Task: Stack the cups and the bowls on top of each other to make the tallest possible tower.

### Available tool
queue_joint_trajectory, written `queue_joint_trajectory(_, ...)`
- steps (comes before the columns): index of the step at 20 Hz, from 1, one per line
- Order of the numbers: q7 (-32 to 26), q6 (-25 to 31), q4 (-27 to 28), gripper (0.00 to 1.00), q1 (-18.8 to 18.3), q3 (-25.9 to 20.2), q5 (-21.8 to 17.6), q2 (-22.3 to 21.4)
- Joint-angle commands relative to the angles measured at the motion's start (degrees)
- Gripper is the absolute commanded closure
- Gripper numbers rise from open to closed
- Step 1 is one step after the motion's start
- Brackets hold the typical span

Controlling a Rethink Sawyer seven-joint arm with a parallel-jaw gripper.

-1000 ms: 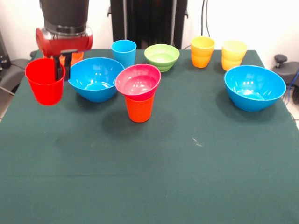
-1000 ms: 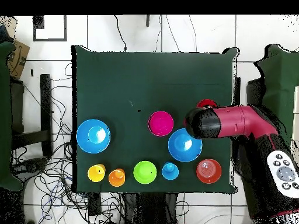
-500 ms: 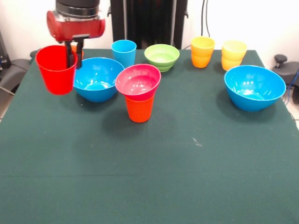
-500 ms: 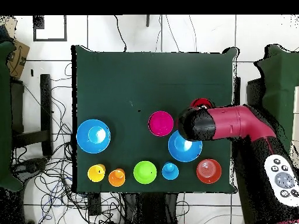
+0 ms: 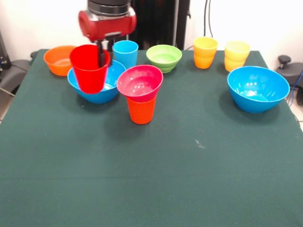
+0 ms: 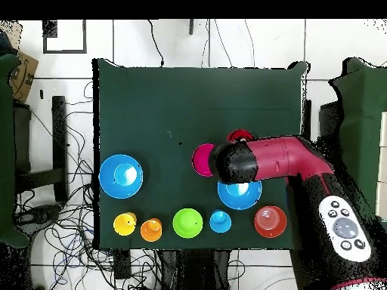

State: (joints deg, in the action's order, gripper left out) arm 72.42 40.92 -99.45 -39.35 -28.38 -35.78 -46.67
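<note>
Front view, left to right: an orange bowl sat at the far left corner of the table, then came my gripper, pinching the rim of the red cup, one finger inside and one outside. The cup hung upright in the air, in front of the near blue bowl and clear of the cloth. Behind that bowl stood the light blue cup. Next was the only tower so far: a pink bowl seated in an orange cup, just beside my load. Further right stood the green bowl, an orange-yellow cup, a yellow cup, each a single piece with a stepped side, and the second blue bowl alone.

Overhead, my arm hid most of what I carried; only a red edge showed past my wrist, next to the pink bowl.

I judged the job barely begun: two pieces piled, one in my grasp with nowhere set yet, and every other piece loose on the cloth
</note>
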Motion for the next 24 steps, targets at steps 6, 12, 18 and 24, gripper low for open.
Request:
queue_joint_trajectory(6, 4.5, 4.9, -6.9, 1.00, 4.9, 0.6, 5.2, -4.7)
queue_joint_trajectory(12, 5.0, 5.2, -7.9, 1.00, 6.5, 2.0, 6.2, -6.6)
queue_joint_trajectory(18, 6.2, 5.3, -8.9, 1.00, 8.1, 3.4, 6.5, -8.1)
queue_joint_trajectory(24, 9.1, 3.2, -8.2, 1.00, 10.5, 5.3, 5.5, -5.7)
